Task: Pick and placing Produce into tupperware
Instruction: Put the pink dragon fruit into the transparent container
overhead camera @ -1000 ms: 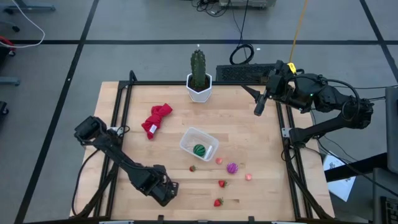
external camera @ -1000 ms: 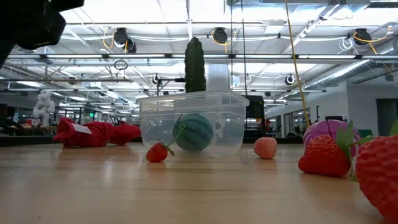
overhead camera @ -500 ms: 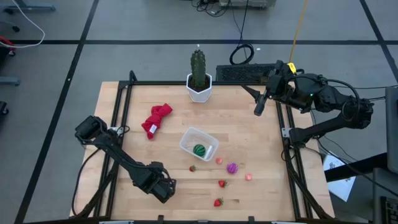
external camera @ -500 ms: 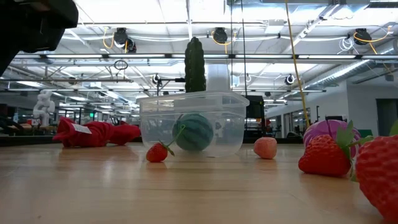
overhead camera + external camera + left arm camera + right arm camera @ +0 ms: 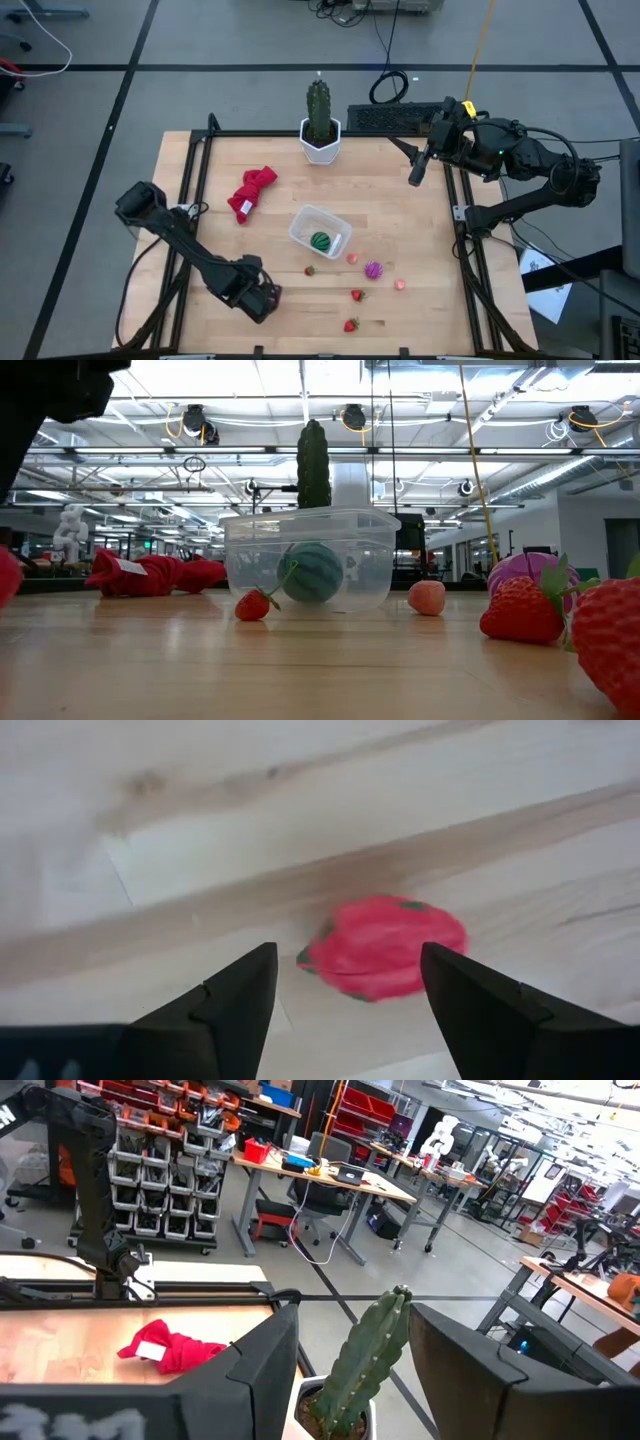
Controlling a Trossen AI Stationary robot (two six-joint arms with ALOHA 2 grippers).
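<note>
Left claw (image 5: 345, 982) over the near-left tabletop (image 5: 400, 200), fingers apart and straddling a red toy fruit (image 5: 385, 947) that is held above the wood. The tupperware (image 5: 319, 231) sits mid-table and holds the green striped ball (image 5: 319, 240); loose around it lie small strawberries (image 5: 357, 294), a pink bit (image 5: 352, 258) and the purple ball (image 5: 373, 270), presumably still to be loaded. Right claw (image 5: 417, 170) waits raised at the far right edge near the cactus (image 5: 318, 108), fingers apart and empty. Compared with a second ago, the left arm has shifted slightly leftward; the red fruit has moved with it, the other produce is unmoved.
</note>
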